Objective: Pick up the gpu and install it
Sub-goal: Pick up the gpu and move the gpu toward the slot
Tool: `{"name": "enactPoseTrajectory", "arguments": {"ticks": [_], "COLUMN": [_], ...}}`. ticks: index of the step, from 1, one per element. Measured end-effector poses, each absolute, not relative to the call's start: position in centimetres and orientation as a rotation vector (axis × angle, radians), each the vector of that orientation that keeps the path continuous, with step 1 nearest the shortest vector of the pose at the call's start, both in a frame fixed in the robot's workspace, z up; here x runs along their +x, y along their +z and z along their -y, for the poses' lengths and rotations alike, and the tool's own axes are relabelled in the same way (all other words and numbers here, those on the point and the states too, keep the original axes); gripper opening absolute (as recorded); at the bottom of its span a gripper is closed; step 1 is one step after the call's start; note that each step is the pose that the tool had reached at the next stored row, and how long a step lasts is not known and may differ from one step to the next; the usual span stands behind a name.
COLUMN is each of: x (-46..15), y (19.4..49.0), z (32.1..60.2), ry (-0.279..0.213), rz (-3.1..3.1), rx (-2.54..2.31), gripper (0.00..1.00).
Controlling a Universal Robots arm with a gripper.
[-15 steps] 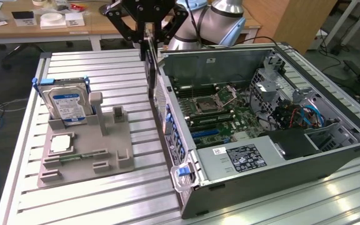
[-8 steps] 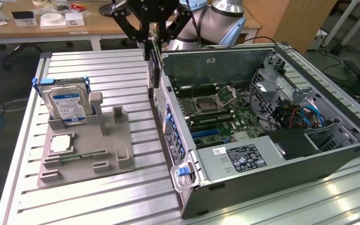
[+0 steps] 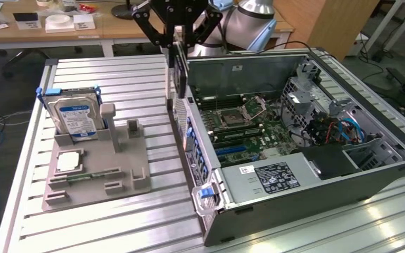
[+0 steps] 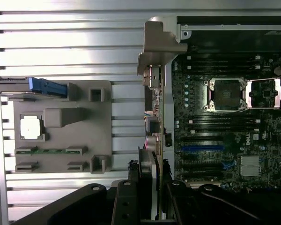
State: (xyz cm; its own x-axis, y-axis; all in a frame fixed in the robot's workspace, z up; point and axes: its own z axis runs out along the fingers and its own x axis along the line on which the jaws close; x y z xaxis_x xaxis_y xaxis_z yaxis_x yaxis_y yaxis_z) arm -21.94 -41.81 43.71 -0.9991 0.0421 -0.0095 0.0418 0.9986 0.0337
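The tool (image 3: 177,45) is clenching the gpu (image 3: 181,68) by its upper edge, so the card is hanging upright with its metal bracket (image 4: 159,44) at one short end. In the wrist view the gpu (image 4: 154,117) is showing edge-on between the tool (image 4: 150,180) fingers. It is hovering in the air just over the rear wall of the open computer case (image 3: 315,179), touching nothing below it.

The step in hand looks like carrying the card over to its slot. Doing it well is probably a matter of keeping the card plumb and turning its long edge parallel to the blue expansion slot (image 4: 201,148) on the motherboard (image 4: 225,131). The bracket also needs to be facing the case's rear wall, so it drops beside that wall rather than onto it.

That wall's rim is lying closest under the card, and it is the edge most likely to catch. Inside the case, the board area around the slots is lying fairly open. Farther in, the drive cage and loose cables (image 3: 343,129) are crowding the exterior view's right side. Well apart on the surface (image 3: 118,79), the grey parts holder (image 3: 97,174) is carrying the hard drive (image 3: 76,118).
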Motion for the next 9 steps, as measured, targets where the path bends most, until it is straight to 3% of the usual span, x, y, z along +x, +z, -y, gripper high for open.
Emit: {"name": "enactPoseTrajectory", "arguments": {"ticks": [9], "x": [-20.6], "y": [43.7], "z": [41.8], "ry": [0.052], "rz": [-3.130], "rx": [0.066], "gripper": [0.27]}}
